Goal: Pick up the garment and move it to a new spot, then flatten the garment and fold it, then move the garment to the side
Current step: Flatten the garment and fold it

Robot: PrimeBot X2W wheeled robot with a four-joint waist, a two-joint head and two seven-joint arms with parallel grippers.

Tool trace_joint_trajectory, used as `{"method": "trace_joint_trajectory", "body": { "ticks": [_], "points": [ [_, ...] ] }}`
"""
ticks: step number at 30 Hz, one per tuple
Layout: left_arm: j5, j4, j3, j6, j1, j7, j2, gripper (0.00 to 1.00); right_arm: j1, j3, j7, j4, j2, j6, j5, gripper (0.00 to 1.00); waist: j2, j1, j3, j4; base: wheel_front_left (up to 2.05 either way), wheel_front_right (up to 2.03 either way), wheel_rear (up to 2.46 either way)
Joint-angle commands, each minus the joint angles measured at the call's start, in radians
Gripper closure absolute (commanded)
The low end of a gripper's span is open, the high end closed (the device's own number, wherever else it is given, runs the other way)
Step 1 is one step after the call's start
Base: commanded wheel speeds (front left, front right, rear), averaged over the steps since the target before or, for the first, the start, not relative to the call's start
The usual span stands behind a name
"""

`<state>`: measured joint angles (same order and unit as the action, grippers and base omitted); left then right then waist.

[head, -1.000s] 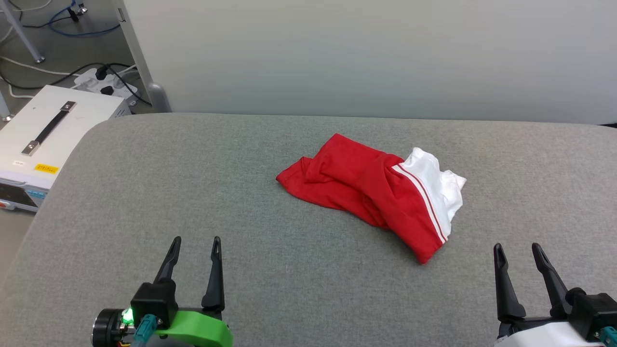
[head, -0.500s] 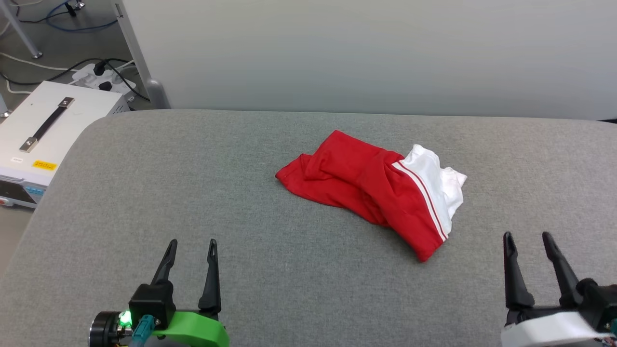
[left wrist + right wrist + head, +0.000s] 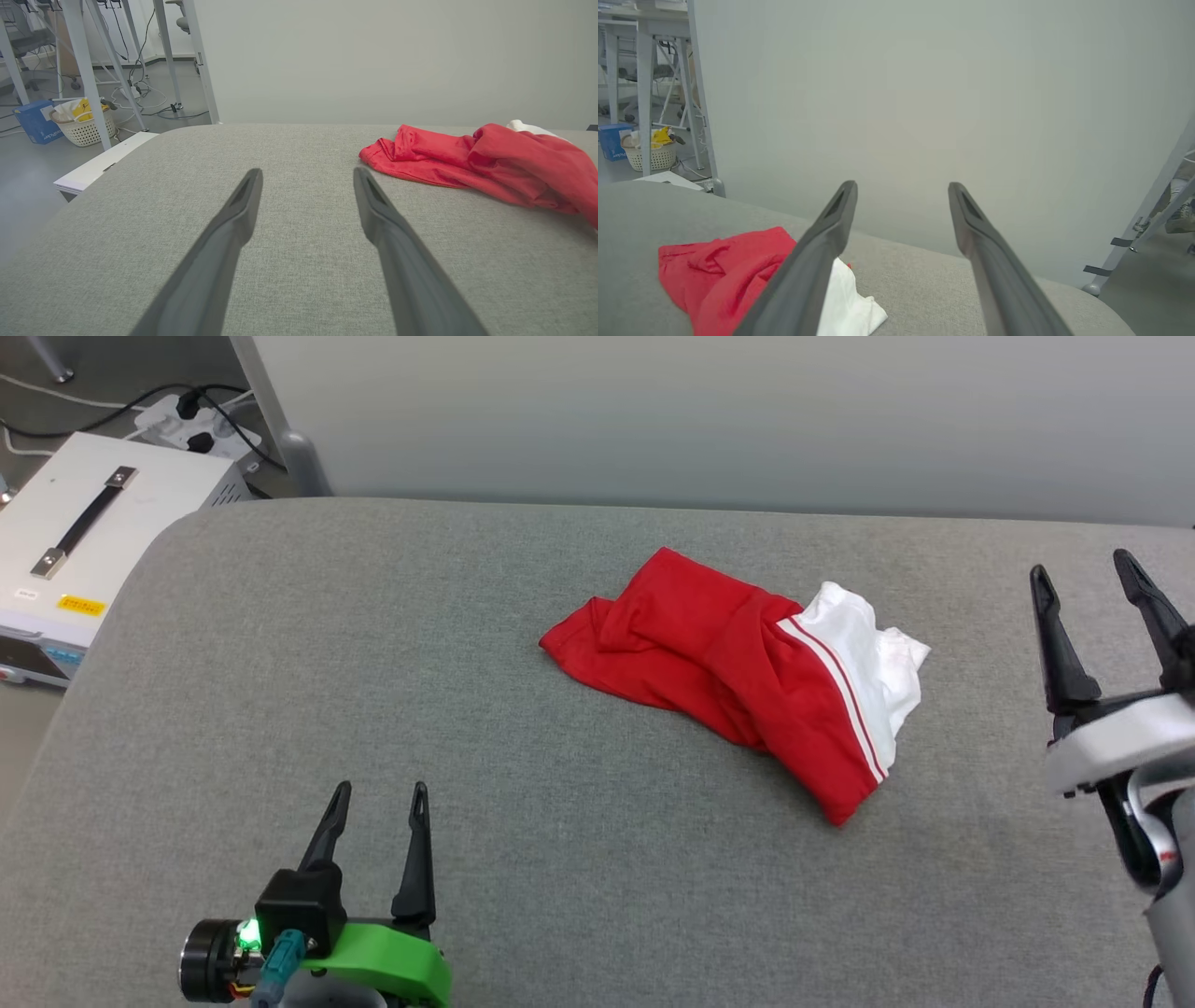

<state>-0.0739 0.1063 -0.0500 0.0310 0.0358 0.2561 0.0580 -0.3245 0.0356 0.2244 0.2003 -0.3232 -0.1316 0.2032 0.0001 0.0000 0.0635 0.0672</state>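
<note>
Right gripper point(image 3: 1079, 565) spread wide and empty, near the white sleeve side of the garment point(image 3: 738, 681), crumpled at middle of worktop point(image 3: 467, 663); left gripper point(image 3: 381, 789) also spread, empty, well apart. Come down on a high red fold, pinch only top layers, lift slowly.

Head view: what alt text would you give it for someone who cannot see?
A crumpled red garment with a white sleeve lies heaped on a grey padded table. The robot's left fingers are open at the lower left, its right fingers open at the right edge, neither touching the cloth.
</note>
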Motion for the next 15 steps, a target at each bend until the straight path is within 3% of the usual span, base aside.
{"method": "trace_joint_trajectory", "body": {
  "ticks": [1,5,11,15],
  "points": [
    [0.007,-0.002,0.001,0.001,-0.023,0.006,-0.006,0.00,-0.063,0.044,-0.046,0.044,-0.038,0.001,0.036,0.00,-0.0001,0.0000,0.019,0.013,0.00,0.00,0.00],
    [0.004,-0.004,-0.003,-0.002,-0.035,0.006,-0.007,0.00,-0.193,0.215,-0.273,0.151,-0.148,0.001,0.143,0.00,-0.0001,0.0000,0.042,0.023,0.00,0.00,0.00],
    [-0.005,-0.010,-0.015,-0.007,-0.060,0.006,-0.007,0.00,-0.331,0.484,-0.639,0.199,-0.282,0.001,0.388,0.00,-0.0001,0.0000,0.085,0.045,0.00,0.00,0.00],
    [-0.019,-0.016,-0.030,-0.017,-0.080,0.006,-0.008,0.00,-0.409,0.590,-0.803,0.227,-0.328,0.001,0.502,0.00,-0.0001,0.0000,0.122,0.061,0.00,0.00,0.00]
  ]
}}
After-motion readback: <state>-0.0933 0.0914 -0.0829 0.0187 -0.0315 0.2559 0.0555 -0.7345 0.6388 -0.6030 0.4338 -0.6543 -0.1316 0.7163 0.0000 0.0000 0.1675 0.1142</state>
